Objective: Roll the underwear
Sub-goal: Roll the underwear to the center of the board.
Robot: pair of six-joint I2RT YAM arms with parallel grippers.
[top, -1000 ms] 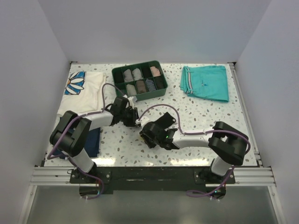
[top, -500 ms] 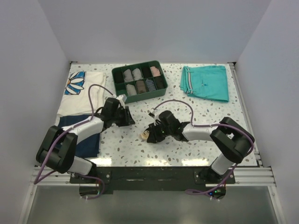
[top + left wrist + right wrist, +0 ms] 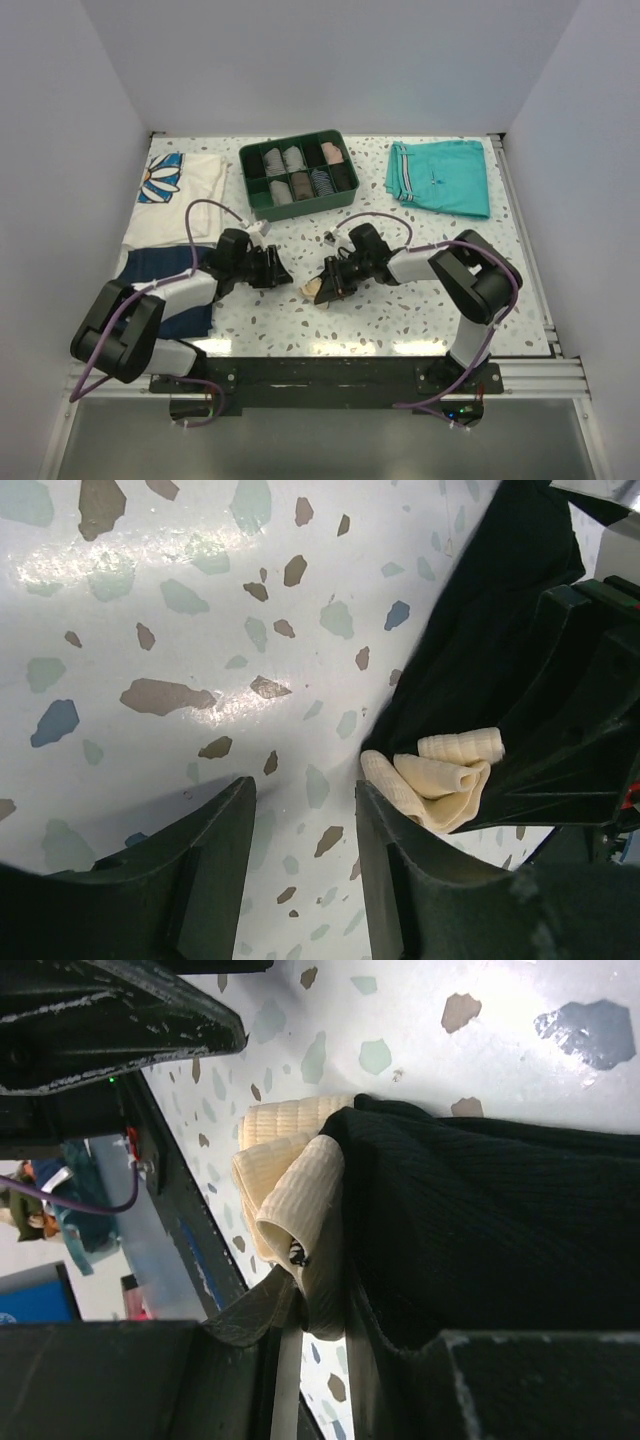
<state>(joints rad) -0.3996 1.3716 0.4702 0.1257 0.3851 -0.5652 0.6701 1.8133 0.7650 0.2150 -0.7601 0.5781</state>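
My right gripper [image 3: 312, 1325] was drawn narrow on the underwear [image 3: 480, 1210]. One fold of the beige waistband [image 3: 285, 1180] was caught between its jaws, and the black fabric was bunched up against one finger. The rest of the waistband curled beside it in two loose tubes.

My left gripper [image 3: 303, 792] stood partly apart and empty, low over the tabletop [image 3: 150, 630] just left of the bundle. Speckled surface showed between its fingers. As far as I could tell, it was not touching the cloth.

The underwear lay near the middle of the tabletop, between my two grippers and toward the near side. It was well apart from the green tray [image 3: 298, 172] of small rolls at the far side and from the teal shorts [image 3: 445, 177] at the far right. The navy garment [image 3: 170, 295] lay off to the near left.

I judged the rolling to be under way but not done. The bundle looked slack, with the waistband ends sticking out, not wound in. The next move seemed to call for my left gripper to come in and pin the free end. My right would then turn the cloth over itself more tightly, without letting the held fold slip and the roll spring open.
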